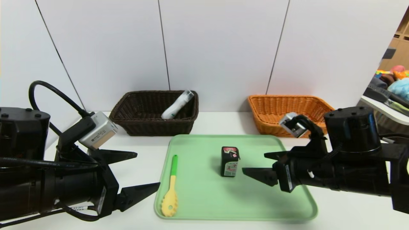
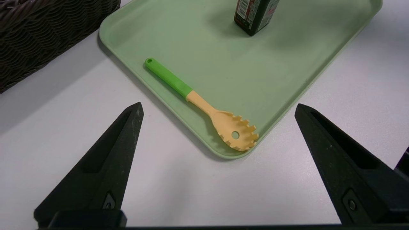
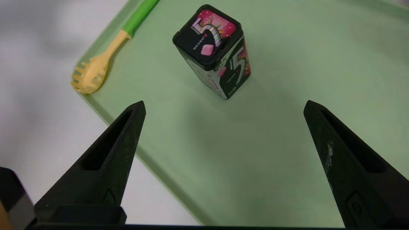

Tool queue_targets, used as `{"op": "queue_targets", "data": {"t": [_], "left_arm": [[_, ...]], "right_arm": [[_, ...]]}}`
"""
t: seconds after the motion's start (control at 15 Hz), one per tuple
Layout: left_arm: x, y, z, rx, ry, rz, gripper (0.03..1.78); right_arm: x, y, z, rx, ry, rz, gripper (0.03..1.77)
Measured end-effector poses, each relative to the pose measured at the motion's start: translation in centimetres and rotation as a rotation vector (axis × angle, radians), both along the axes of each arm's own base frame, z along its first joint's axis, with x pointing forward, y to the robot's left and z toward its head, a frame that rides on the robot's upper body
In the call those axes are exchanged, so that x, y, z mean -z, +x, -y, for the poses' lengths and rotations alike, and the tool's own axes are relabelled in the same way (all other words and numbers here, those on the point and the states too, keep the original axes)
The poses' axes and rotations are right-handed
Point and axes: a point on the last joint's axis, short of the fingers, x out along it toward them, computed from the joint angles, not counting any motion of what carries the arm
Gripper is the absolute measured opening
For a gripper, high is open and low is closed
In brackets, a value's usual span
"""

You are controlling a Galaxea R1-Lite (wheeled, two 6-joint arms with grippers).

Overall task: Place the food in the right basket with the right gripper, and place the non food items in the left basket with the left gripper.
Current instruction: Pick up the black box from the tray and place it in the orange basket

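Observation:
A small black carton with a pink-red top, the food (image 1: 230, 161) (image 3: 214, 50), stands upright mid-tray. My right gripper (image 1: 254, 163) (image 3: 223, 107) hovers open just right of it, nothing between its fingers. A yellow slotted spoon with a green handle (image 1: 171, 187) (image 2: 204, 105) lies along the tray's left edge. My left gripper (image 1: 148, 170) (image 2: 219, 108) is open over the table beside the tray's near-left corner, empty. A whitish bottle (image 1: 176, 105) lies in the dark brown left basket (image 1: 140, 125). The orange right basket (image 1: 271, 123) stands back right, partly hidden by my right arm.
The green tray (image 1: 255, 204) (image 2: 287, 80) (image 3: 303, 64) sits on the white table (image 1: 140, 140), with both baskets behind it against a white panel wall. Clutter shows beyond the wall's right end (image 1: 391, 86).

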Motion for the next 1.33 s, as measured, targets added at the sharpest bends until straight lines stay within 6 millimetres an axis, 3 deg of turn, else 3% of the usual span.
{"op": "queue_targets", "data": {"t": [0.33,0.87,1.33], "left_arm": [[-0.1,0.1,0.0,-0.002,-0.004,0.006,1.69],[-0.1,0.3,0.1,0.001,-0.006,0.004,1.69],[-0.1,0.4,0.1,0.002,-0.005,0.001,1.69]], "right_arm": [[2.1,0.6,-1.2,-0.033,-0.128,0.085,1.71],[4.8,1.2,-4.2,0.025,-0.047,0.299,1.71],[6.4,1.5,-5.4,0.009,-0.078,0.27,1.71]]}}
